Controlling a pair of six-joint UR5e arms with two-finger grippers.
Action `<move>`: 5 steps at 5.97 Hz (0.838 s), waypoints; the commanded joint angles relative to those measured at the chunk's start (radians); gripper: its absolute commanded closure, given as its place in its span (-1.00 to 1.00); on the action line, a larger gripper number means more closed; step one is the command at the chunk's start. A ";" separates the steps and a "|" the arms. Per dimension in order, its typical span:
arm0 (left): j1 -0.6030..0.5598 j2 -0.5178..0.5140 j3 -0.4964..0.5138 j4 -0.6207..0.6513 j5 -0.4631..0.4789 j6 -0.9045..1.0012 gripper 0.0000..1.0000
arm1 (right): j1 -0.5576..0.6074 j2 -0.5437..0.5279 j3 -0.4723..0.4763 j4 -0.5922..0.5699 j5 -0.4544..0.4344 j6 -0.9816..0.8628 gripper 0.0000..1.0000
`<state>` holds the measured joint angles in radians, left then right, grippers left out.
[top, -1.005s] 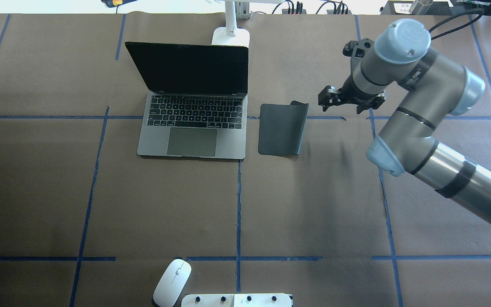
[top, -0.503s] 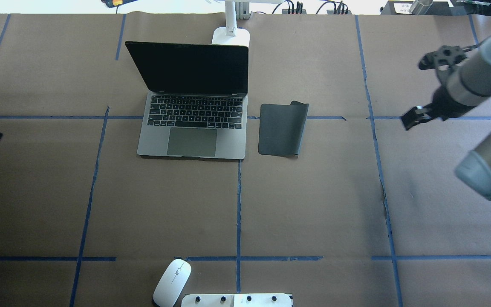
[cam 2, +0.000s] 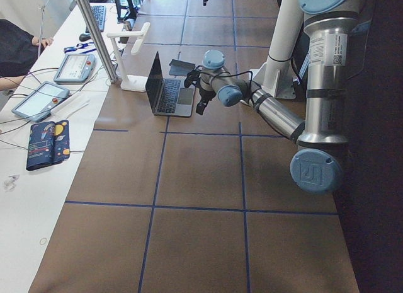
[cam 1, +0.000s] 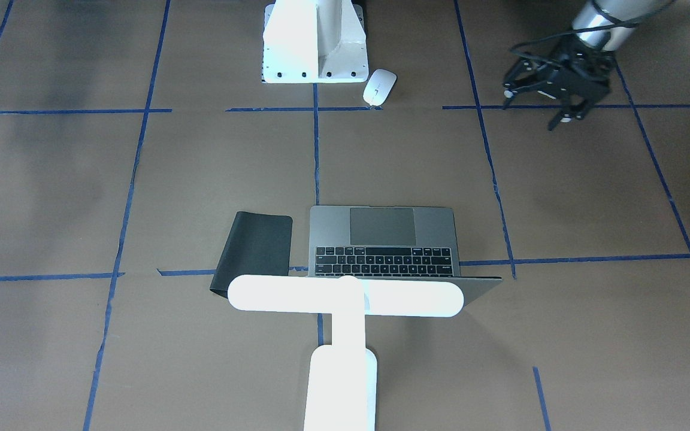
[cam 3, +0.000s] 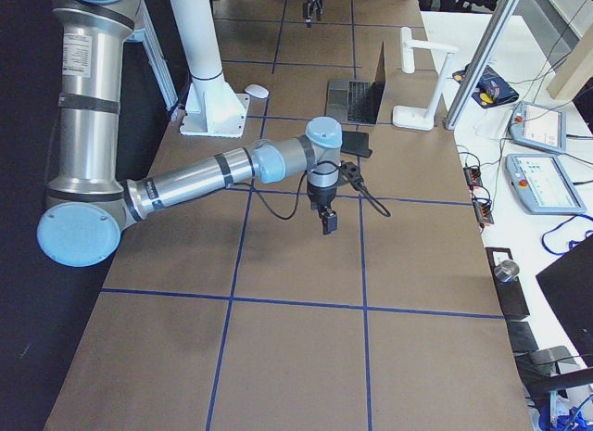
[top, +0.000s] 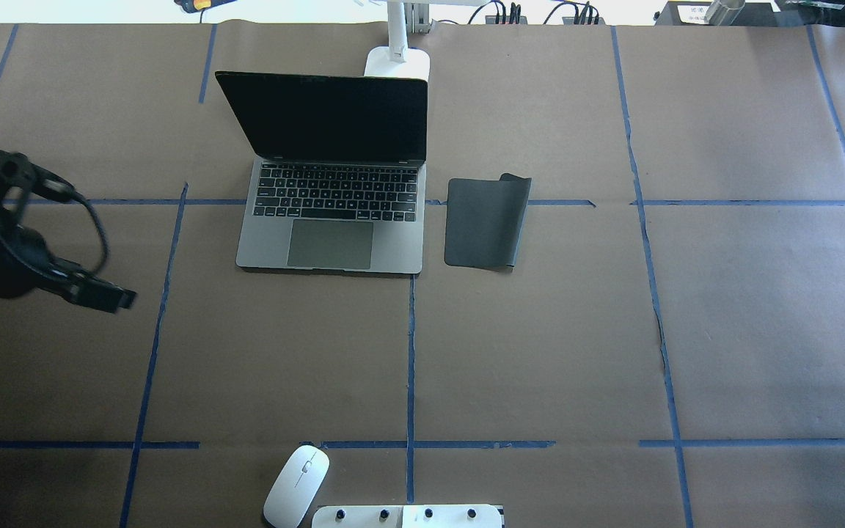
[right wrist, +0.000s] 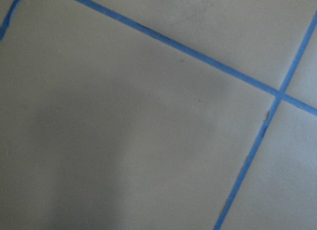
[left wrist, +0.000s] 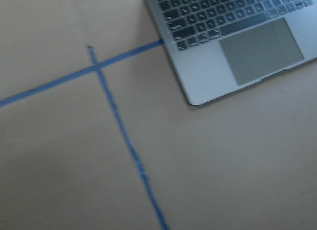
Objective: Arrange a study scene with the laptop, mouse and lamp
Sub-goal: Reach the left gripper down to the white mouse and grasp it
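Over the desk [top: 540, 352], brown paper [top: 760, 330] crossed by blue tape lines [top: 410, 352]. Flat on it, a black mat [top: 485, 222] with one far corner curled up. At the near edge, a white bolted pedestal [cam 1: 315, 42]. On a side table [cam 2: 19, 198], two tablets [cam 2: 74, 67] and a patterned pouch [cam 2: 47, 143].

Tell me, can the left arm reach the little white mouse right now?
Probably yes. The left end effector hangs over bare table, with nothing lying between it and the mouse. The white pedestal base stands close beside the mouse, so it might crowd the grab.
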<state>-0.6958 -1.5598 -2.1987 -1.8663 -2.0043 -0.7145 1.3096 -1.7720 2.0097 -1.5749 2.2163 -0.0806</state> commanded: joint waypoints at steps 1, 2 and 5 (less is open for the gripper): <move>0.285 -0.081 -0.007 0.013 0.233 -0.153 -1.00 | 0.222 -0.131 -0.035 -0.002 0.040 -0.239 -1.00; 0.358 -0.098 -0.004 0.013 0.263 -0.215 -1.00 | 0.303 -0.151 -0.113 0.000 0.092 -0.272 -1.00; 0.527 -0.203 0.121 0.013 0.329 -0.296 -1.00 | 0.313 -0.144 -0.143 0.001 0.102 -0.254 -1.00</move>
<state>-0.2152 -1.7397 -2.1209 -1.8521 -1.7123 -1.0026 1.6205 -1.9172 1.8694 -1.5740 2.3166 -0.3348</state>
